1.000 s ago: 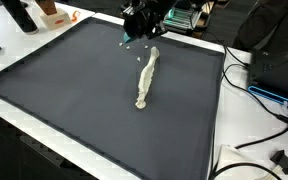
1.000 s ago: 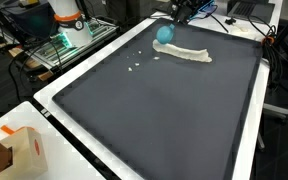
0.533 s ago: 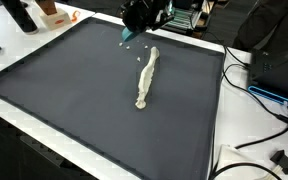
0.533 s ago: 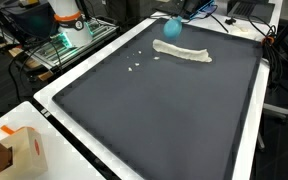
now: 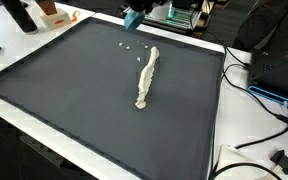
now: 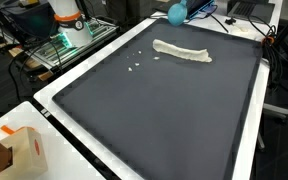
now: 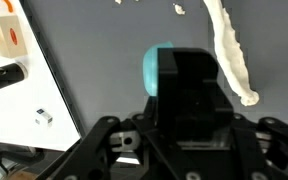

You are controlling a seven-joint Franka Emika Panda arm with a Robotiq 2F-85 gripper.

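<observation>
A teal-blue object point(image 7: 156, 70) is showing against the black gripper point(image 7: 179, 70); a cream strip point(image 5: 146, 78) and white crumbs point(image 5: 127, 46) are standing out on the white-bordered dark grey surface point(image 5: 64, 85)

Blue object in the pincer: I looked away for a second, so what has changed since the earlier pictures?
The pincer, shut on the blue object, has lifted from beside the twisted white strip and drawn back toward the far edge of the dark mat, carrying the object with it. The strip, the white crumbs and the mat stayed as they were.
</observation>
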